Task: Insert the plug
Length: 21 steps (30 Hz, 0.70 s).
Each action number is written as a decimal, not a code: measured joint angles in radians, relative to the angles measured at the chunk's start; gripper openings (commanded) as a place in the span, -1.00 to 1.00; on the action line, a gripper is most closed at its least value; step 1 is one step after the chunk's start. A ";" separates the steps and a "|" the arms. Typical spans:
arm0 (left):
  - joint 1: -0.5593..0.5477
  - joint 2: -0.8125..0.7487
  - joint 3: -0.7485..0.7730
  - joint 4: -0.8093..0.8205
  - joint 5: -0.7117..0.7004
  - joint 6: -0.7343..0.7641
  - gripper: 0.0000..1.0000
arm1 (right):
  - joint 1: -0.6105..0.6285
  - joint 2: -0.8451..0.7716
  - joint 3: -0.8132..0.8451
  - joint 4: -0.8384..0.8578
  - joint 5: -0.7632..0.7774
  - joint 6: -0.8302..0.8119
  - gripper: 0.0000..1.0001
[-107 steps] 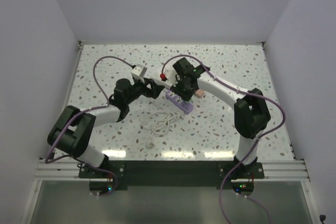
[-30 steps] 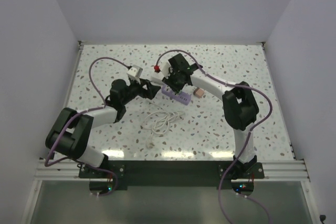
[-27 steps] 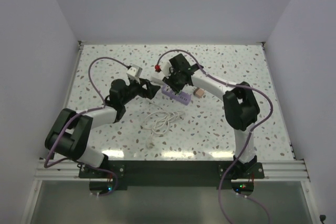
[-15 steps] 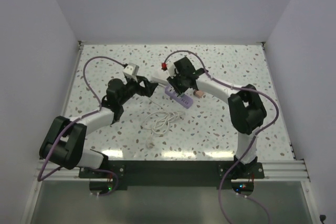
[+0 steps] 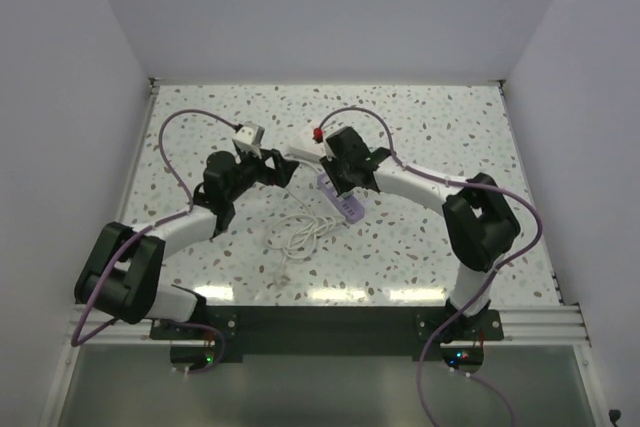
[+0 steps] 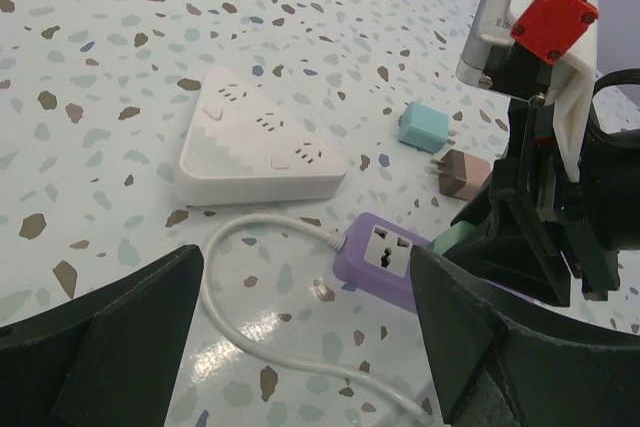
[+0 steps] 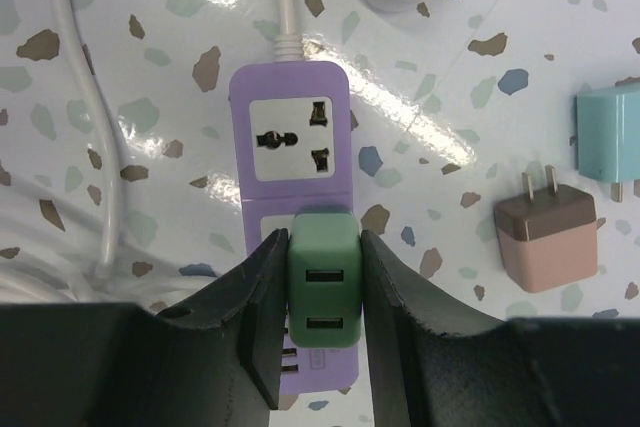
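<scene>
Worktop (image 5: 420, 137) centre: right pincer (image 7: 323, 257), clamped on the green plug (image 7: 322, 292), has just dropped onto the purple strip (image 7: 290, 142), likely seating it; left pincer (image 6: 305, 257) gapes.

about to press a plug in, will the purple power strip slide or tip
Likely slides: the purple power strip lies unheld on a glossy table. Tipping seems unlikely: it is low and flat. Its white cord looks floppy, hardly an anchor.

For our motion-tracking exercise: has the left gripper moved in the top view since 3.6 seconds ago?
Yes. The left gripper has shifted slightly left, toward the left edge of the table.
</scene>
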 measured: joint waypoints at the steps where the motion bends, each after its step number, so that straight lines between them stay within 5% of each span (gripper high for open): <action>1: 0.001 0.000 0.000 0.000 0.000 0.000 0.81 | 0.009 0.001 0.000 0.000 0.009 0.010 -0.95; 7: 0.007 0.000 0.000 -0.001 -0.003 0.000 0.82 | 0.082 0.012 0.014 -0.001 0.044 0.063 -0.88; 13: 0.010 0.000 0.000 -0.002 -0.003 0.000 0.83 | 0.092 0.014 0.018 -0.001 0.047 0.092 -0.46; 21: 0.010 0.000 0.000 -0.006 -0.003 0.000 0.83 | 0.092 0.023 0.042 -0.029 0.050 0.093 -0.28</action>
